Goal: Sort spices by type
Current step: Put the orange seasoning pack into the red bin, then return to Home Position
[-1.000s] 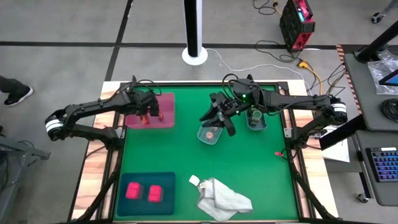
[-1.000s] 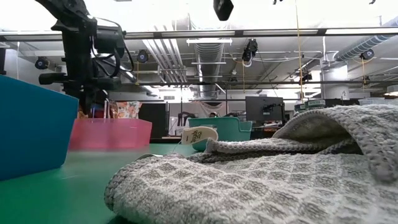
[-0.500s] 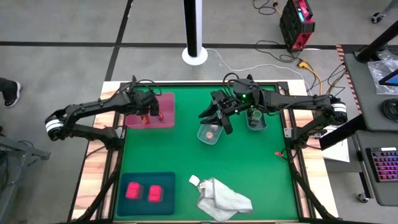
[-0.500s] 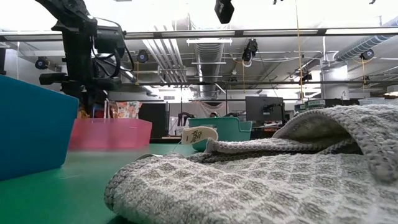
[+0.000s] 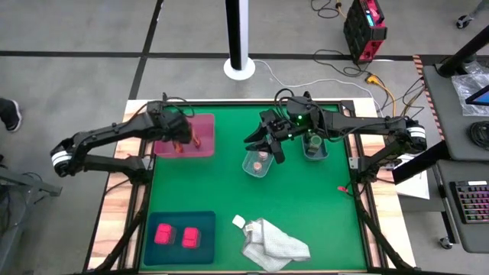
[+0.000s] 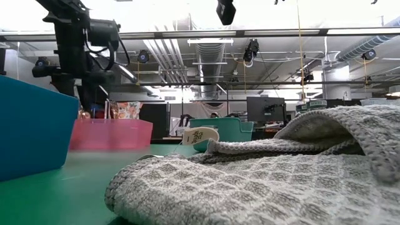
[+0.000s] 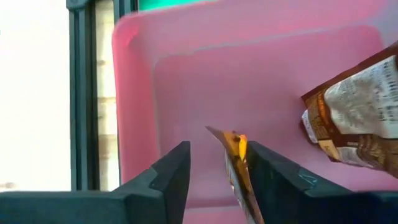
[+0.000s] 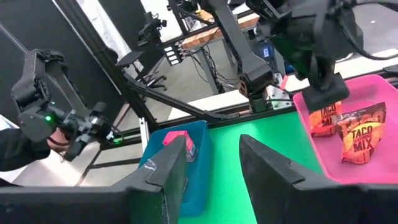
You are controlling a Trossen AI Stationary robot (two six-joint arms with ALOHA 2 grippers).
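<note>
Parted a little, the left jaws (image 7: 214,180) hang over the pink tray (image 5: 200,143) near the desk's far left corner. One brown foil sachet (image 7: 237,168) stands on edge between the two fingers, close against one of them; whether they still touch it cannot be told. Just beside it in the same tray stands the second sachet (image 7: 351,118), tilted, its back toward the left wrist camera. In the right wrist view both sachets show side by side in the tray, labelled as taco mix.

Right jaws (image 5: 267,145) stand partly open, empty as far as the right wrist view shows, hovering over a clear tub (image 5: 257,163) a little beyond the desk's middle. That tub holds two small pinkish-topped jars (image 5: 259,160). A second clear tub (image 5: 314,147) sits just to its right, toward the far right part of the desk, with a dark green jar (image 5: 314,141) in it.

At the near left corner a teal tray (image 5: 180,219) carries two bright pink blocks (image 5: 163,234), side by side. A white-grey cloth (image 5: 273,243) lies crumpled along the near edge, right of the teal tray.
</note>
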